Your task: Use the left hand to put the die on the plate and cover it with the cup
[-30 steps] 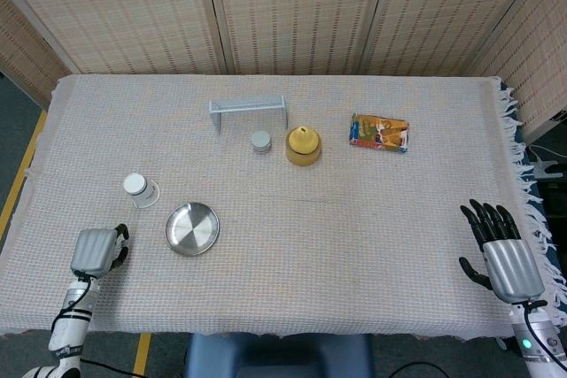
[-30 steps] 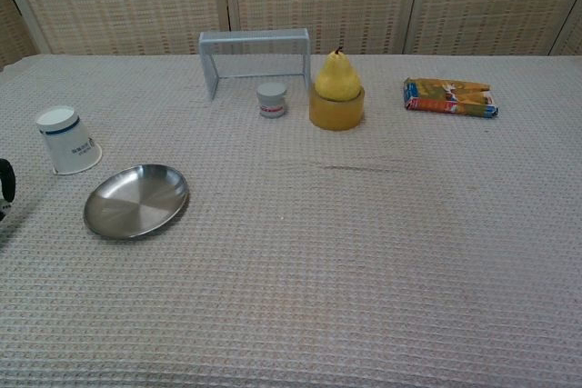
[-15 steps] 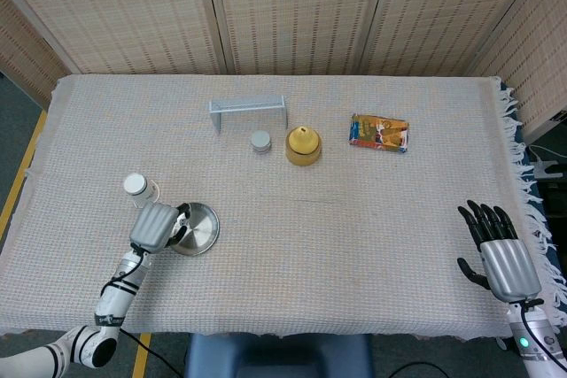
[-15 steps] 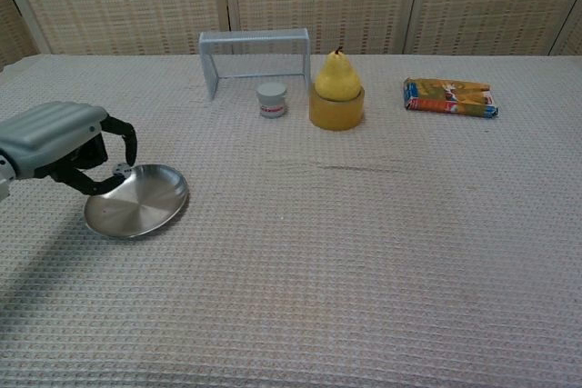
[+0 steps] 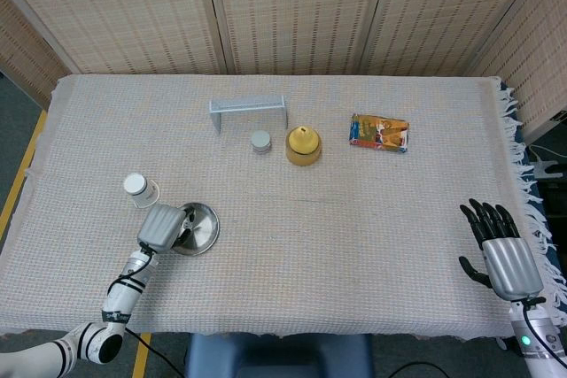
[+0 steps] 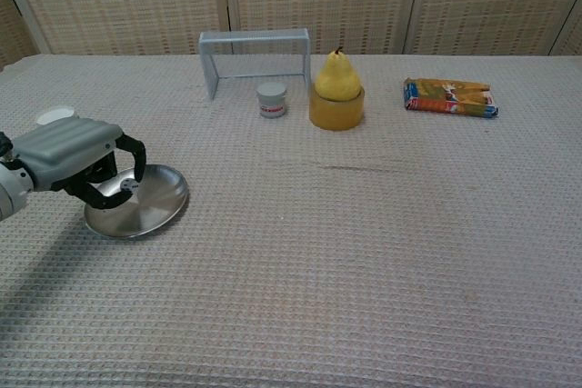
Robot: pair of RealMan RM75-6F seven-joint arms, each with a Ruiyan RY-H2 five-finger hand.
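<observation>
- Chest view puts the left hand [image 6: 77, 159] nearest, hanging over the near-left part of the plate [image 6: 156, 209], fingers curled downward around a small pale object, seemingly the die [image 6: 126, 185], pinched at the fingertips just above the plate's surface.
- Head view shows the right hand [image 5: 501, 251] well right of the plate at the table's near edge, fingers spread, holding nothing.
- Behind and left of the plate, the cup [image 5: 139, 189] stands upside down, mostly hidden by the hand in the chest view.
- Farther beyond the plate stand a small jar [image 6: 271, 99], a pear [image 6: 337, 76] on a yellow stand, a wire rack [image 6: 255, 40] and a snack packet [image 6: 451, 97].
</observation>
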